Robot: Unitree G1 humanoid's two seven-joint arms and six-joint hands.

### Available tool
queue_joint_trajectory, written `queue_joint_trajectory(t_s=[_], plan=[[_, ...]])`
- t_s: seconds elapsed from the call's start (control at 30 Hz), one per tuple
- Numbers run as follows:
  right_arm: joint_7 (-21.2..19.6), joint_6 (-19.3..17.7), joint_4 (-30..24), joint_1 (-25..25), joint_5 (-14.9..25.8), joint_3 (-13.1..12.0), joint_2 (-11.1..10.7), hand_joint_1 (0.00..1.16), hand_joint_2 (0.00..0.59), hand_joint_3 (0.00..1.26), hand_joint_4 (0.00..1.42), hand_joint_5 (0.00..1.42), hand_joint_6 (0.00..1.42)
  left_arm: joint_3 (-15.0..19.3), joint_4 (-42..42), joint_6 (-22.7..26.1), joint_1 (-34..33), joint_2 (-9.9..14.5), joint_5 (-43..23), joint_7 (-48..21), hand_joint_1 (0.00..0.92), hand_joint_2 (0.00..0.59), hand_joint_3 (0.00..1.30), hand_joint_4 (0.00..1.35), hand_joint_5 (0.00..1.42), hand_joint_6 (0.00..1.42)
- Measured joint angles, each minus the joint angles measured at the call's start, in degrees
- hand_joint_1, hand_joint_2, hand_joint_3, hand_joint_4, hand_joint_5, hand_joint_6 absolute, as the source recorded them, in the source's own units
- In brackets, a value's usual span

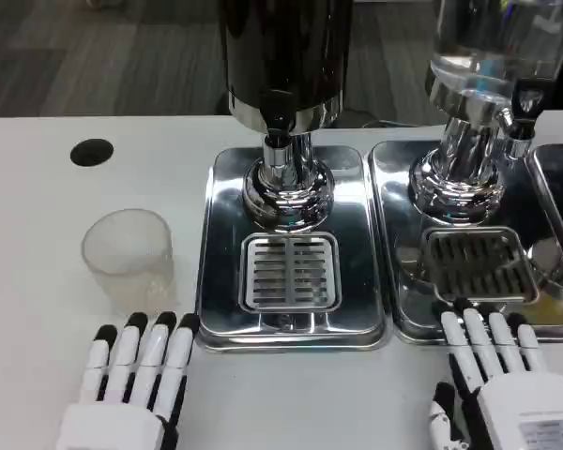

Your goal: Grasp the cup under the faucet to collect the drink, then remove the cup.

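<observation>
Both hands flat on the counter, holding nothing; cup off to the left of the dispenser.

I see my left hand lying fingers straight and apart, tips just short of the frosted cup, which stands upright on the white counter beside the left drip tray, not under the dark dispenser's faucet; I can't tell whether anything is inside. My right hand rests likewise, fingertips at the right drip tray's front rim.

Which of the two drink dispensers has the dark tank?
The left dispenser, standing on the tray beside the cup. The right dispenser has a clear tank.
</observation>
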Motion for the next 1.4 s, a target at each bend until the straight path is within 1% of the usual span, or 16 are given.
queue_joint_trajectory(t_s=[0.03,0.07,0.1,0.13,0.2,0.27,0.37,0.43,0.5,0.63,0.73,0.8,0.9,1.07,1.23,1.4], plan=[[0.0,0.0,-0.6,0.2,0.0,-0.2,0.0,0.00,0.585,0.02,0.00,0.00,0.00,0.4,-0.6,0.0,0.1,-0.1,-0.3,0.0,0.000,0.090,0.00,0.00,0.00,0.00],[0.0,0.1,-1.1,0.4,0.0,-0.5,0.0,0.00,0.583,0.02,0.00,0.00,0.00,1.8,-2.7,-0.1,0.6,-0.4,-1.5,-0.1,0.000,0.056,0.00,0.00,0.00,0.00],[0.0,0.1,-1.1,0.4,0.0,-0.7,0.0,0.00,0.581,0.02,0.00,0.00,0.00,2.8,-3.9,-0.1,0.6,-0.6,-2.5,0.0,0.000,0.040,0.00,0.00,0.00,0.00],[0.0,0.1,-1.1,0.5,0.0,-0.9,0.0,0.00,0.579,0.02,0.00,0.00,0.00,4.4,-5.4,-1.3,0.9,-0.7,-5.0,-0.2,0.000,0.035,0.00,0.00,0.00,0.00],[0.0,0.1,-1.1,0.6,0.0,-1.1,0.0,0.00,0.577,0.02,0.00,0.00,0.00,6.6,-7.3,-3.0,1.0,-0.8,-8.4,-0.6,0.000,0.034,0.00,0.00,0.00,0.00],[0.1,0.1,-1.1,0.7,0.0,-1.1,-0.1,0.00,0.575,0.02,0.00,0.00,0.00,11.4,-10.4,-5.3,0.2,-0.6,-13.6,-1.7,0.000,0.021,0.00,0.00,0.03,0.01],[0.2,0.0,-1.1,0.7,0.0,-1.1,-0.1,0.00,0.574,0.02,0.00,0.00,0.00,14.4,-11.5,-6.5,-0.8,-0.8,-17.4,-4.4,0.000,0.015,0.00,0.00,0.04,0.03],[0.2,-0.1,-1.1,0.9,0.1,-1.2,-0.1,0.00,0.573,0.02,0.00,0.00,0.00,17.3,-11.6,-6.1,-2.1,-1.6,-20.4,-7.6,0.000,0.016,0.00,0.00,0.05,0.04],[0.3,-0.2,-1.1,1.0,0.3,-1.4,-0.1,0.00,0.573,0.02,0.00,0.00,0.00,18.4,-11.6,-5.5,-2.8,-1.8,-20.6,-8.9,0.000,0.010,0.00,0.00,0.06,0.05],[0.3,-0.6,-1.2,1.5,1.1,-1.7,-0.2,0.00,0.575,0.02,0.00,0.00,0.00,20.7,-10.4,-2.7,-7.0,-2.0,-22.4,-15.5,0.000,0.003,0.00,0.00,0.07,0.06],[0.3,-0.6,-1.3,2.0,1.1,-1.6,-0.2,0.00,0.577,0.02,0.00,0.00,0.00,20.7,-8.9,0.3,-10.7,-1.3,-21.4,-21.0,0.000,0.001,0.00,0.00,0.07,0.07],[0.3,-0.6,-1.4,2.2,1.1,-1.5,-0.1,0.00,0.586,0.03,0.00,0.00,0.00,20.2,-7.6,1.8,-13.3,-1.0,-20.0,-23.4,0.000,0.000,0.00,0.00,0.07,0.07],[0.3,-0.7,-1.6,2.2,1.1,-1.5,0.0,0.00,0.586,0.03,0.00,0.00,0.00,19.7,-5.3,3.5,-17.0,-1.1,-20.1,-27.2,0.000,0.001,0.00,0.00,0.07,0.07],[0.4,-0.8,-2.9,3.3,1.2,-1.5,0.0,0.01,0.581,0.04,0.00,0.00,0.00,18.4,-4.1,4.8,-19.1,-1.1,-19.8,-29.9,0.000,0.000,0.00,0.00,0.07,0.07],[0.4,-1.4,-3.3,4.5,1.9,-2.0,-0.2,0.01,0.577,0.04,0.00,0.00,0.00,17.4,-2.9,8.0,-22.4,-1.1,-19.9,-34.5,0.000,0.003,0.00,0.00,0.09,0.09],[0.4,-1.6,-3.2,4.6,2.1,-2.2,-0.2,0.01,0.575,0.05,0.00,0.00,0.00,16.8,-1.7,10.4,-26.0,-1.3,-19.9,-36.9,0.000,0.001,0.00,0.00,0.11,0.12]])
